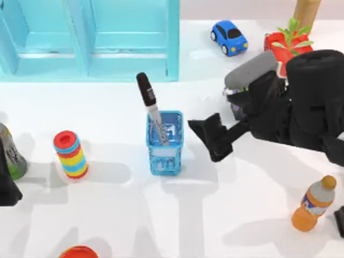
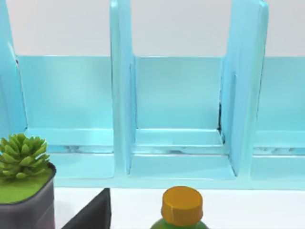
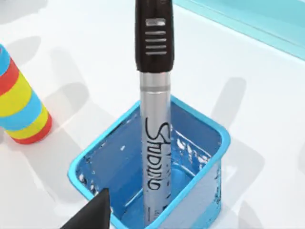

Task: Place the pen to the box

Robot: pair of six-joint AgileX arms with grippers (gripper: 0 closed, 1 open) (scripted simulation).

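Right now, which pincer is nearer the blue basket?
Right. The right pincer hangs just right of the blue basket, apart from it, open. The left arm sits at the table's far left edge.

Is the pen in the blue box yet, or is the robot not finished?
Looks nearly finished. The pen stands inside the blue box, cap sticking out above the rim. The right gripper sits just beside the box with open jaws, holding nothing. All that seems left is pulling that arm away.

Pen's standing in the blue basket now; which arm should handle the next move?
Right, probably. Its hand sits open just beside the blue basket holding the pen; the left arm is parked at the table's left edge.
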